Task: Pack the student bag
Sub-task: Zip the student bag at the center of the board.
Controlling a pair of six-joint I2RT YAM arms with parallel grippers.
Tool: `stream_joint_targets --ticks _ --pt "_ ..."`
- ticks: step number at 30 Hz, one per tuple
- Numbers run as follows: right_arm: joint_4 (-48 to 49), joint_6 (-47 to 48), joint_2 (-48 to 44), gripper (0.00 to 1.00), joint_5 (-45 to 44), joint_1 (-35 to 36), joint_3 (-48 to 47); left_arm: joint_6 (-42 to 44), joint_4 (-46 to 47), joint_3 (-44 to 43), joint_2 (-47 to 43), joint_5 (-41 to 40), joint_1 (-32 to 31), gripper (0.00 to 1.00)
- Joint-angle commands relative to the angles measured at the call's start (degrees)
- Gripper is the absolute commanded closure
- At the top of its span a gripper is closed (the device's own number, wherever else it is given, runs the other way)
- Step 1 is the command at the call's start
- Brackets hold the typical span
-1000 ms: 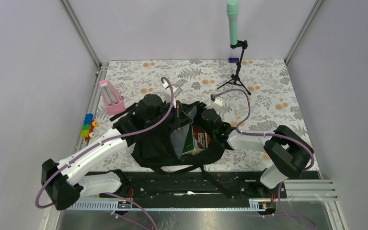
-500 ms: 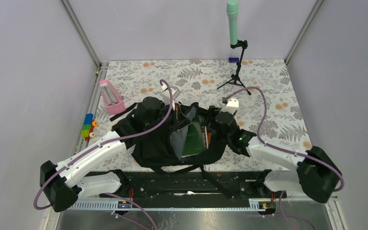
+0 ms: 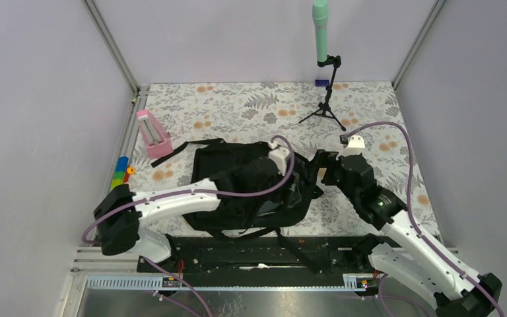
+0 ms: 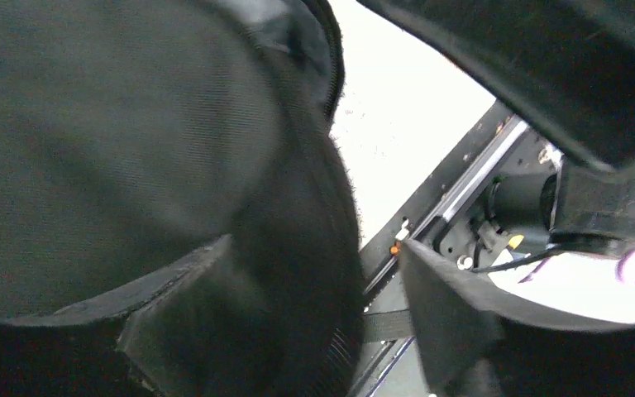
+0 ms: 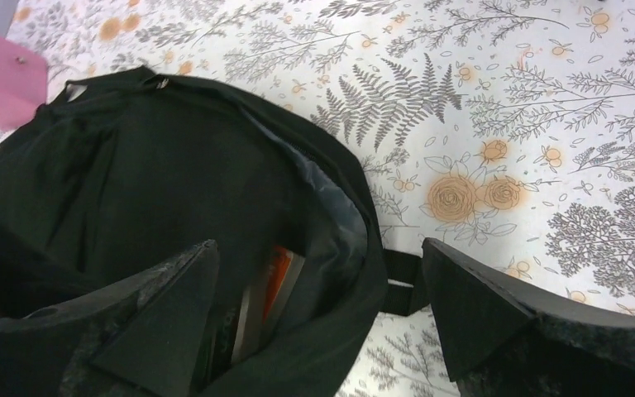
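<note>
- At 9 o'clock from the student bag (image 3: 224, 165), coloured blocks (image 3: 121, 173) lie near the edge of the flowered table (image 3: 383, 119). A pink wedge-shaped object (image 3: 152, 132) stands at 10 o'clock. If these belong in the bag, we judge them not yet packed.
- The left gripper (image 4: 314, 248) reaches across the bag with its jaws spread and holds nothing. The bag's rim runs between its fingers, and we cannot tell whether it touches them.
- The bag lies mid-table, just ahead of the arm bases, with its mouth gaping toward 3 o'clock and its straps trailing toward 6 o'clock.
- Inside the mouth we see at least two flat items, an orange-and-white book edge (image 5: 277, 281) and a dark green one beside it. We therefore judge packing to be begun, with the zip not yet closed.
- The right gripper (image 5: 318, 248) hangs at the bag's 3 o'clock, above the opening, with its jaws wide and empty.
- At 1 o'clock a black tripod (image 3: 327, 109) carries a mint-green tube (image 3: 320, 23).
- We can read no brand, label or writing anywhere; the books' covers are too hidden.
</note>
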State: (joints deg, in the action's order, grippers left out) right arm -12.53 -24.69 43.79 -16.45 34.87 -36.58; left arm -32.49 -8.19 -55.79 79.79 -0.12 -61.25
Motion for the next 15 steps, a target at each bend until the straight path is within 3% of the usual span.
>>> stream_joint_targets --ticks 1,4,11,15 --pt "-10.23 3.04 -3.18 0.0 3.31 -0.29 -6.6 -0.31 -0.44 -9.23 4.1 -6.08 -7.58 0.19" --pt "-14.11 4.91 -1.69 0.0 2.4 -0.54 -11.28 2.98 -7.13 -12.89 3.61 -11.32 -10.5 0.02" --pt "-15.46 6.4 3.61 0.0 4.3 -0.87 -19.74 9.6 -17.79 -12.95 -10.19 -17.75 -10.0 0.01" --pt "-15.04 6.39 6.87 0.09 10.28 -0.86 -23.36 11.34 -24.11 -12.5 -16.74 -15.4 -3.36 0.01"
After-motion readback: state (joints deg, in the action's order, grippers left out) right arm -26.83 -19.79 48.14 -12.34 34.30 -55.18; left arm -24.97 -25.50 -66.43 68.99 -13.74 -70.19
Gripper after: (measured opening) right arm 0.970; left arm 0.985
